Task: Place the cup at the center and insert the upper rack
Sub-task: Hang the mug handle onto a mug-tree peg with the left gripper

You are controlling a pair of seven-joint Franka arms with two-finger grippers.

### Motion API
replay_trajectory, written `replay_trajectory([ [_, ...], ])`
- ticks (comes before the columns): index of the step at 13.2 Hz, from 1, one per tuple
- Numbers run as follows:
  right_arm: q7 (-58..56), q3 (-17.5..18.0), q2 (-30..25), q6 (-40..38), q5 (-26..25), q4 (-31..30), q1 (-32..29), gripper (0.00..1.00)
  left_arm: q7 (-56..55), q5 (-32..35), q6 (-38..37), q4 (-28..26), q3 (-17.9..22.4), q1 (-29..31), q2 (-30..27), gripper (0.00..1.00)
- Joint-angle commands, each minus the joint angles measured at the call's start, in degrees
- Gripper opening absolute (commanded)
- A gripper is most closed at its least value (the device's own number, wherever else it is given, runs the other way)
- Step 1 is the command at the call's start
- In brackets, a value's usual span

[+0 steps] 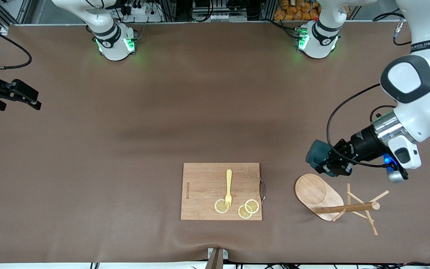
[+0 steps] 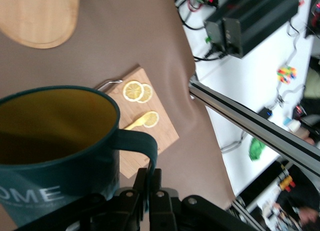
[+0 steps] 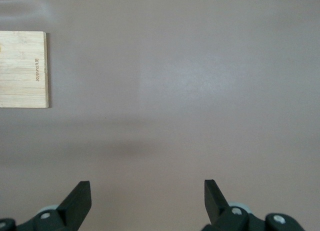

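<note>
Tabletop wide, bare brown around centre. Cutting board near front edge. Upper rack upright at left arm's end. Left claw clamped on cup handle, above rack base. Right claw waits, fingers apart, at table edge.

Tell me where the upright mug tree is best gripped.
Probably on the pole of the mug tree, in the bare stretch between base and pegs, coming from the side with jaws across it: it stands upright.
</note>
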Motion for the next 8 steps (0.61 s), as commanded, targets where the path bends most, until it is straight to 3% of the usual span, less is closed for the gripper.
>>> replay_trajectory([
  [1, 0.0, 0.8, -0.3, -0.8, -0.7, 0.5, -0.7, 1.0, 8.2, -6.3, 0.5, 0.8, -0.4, 1.1, 2.0, 0.0],
  [8, 0.0, 0.7, -0.3, -0.8, -0.7, 0.4, -1.2, 1.0, 9.1, -9.9, 6.6, 2.9, -0.1, 2.4, 6.8, 0.0],
])
